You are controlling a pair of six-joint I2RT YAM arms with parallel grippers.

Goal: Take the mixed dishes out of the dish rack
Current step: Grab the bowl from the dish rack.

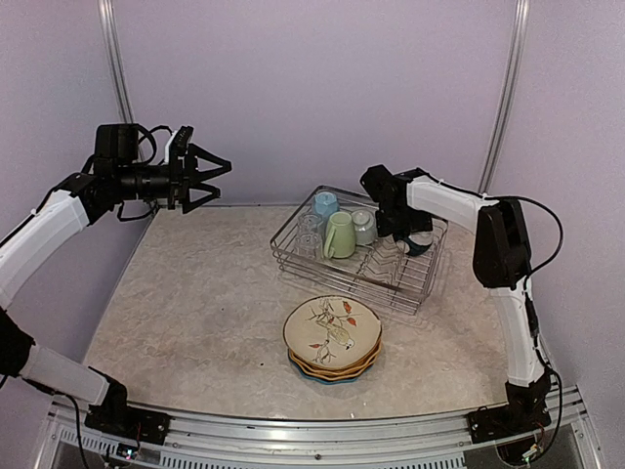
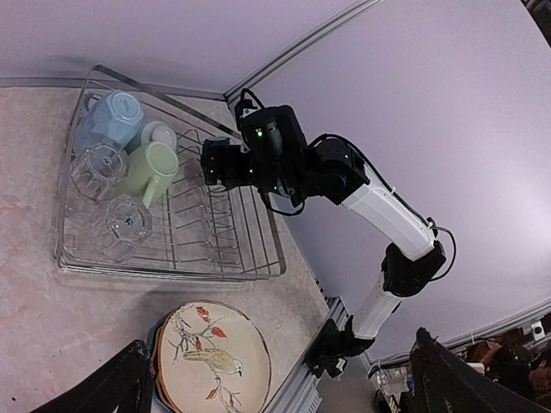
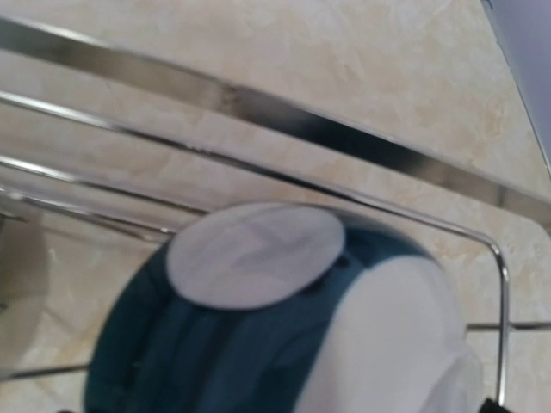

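Note:
The dish rack (image 1: 415,283) stands at the right rear of the table. It holds a light blue mug (image 1: 325,204), a pale green mug (image 1: 339,234), clear glasses (image 1: 310,233), a small pale upturned bowl (image 1: 364,227) and a dark-outside bowl (image 1: 423,242). My right gripper (image 1: 408,237) reaches down into the rack right at the dark bowl. That bowl fills the right wrist view (image 3: 224,344), upturned with a white base; my fingers do not show there. The scalloped plates (image 1: 332,337) are stacked on the table, the bird-print one on top. My left gripper (image 1: 210,176) is open and empty, high at the far left.
The rack also shows in the left wrist view (image 2: 258,232), with the plate stack (image 2: 211,357) below it. Metal frame posts (image 1: 117,78) stand at the back corners. The table's front rail (image 1: 312,430) runs along the near edge.

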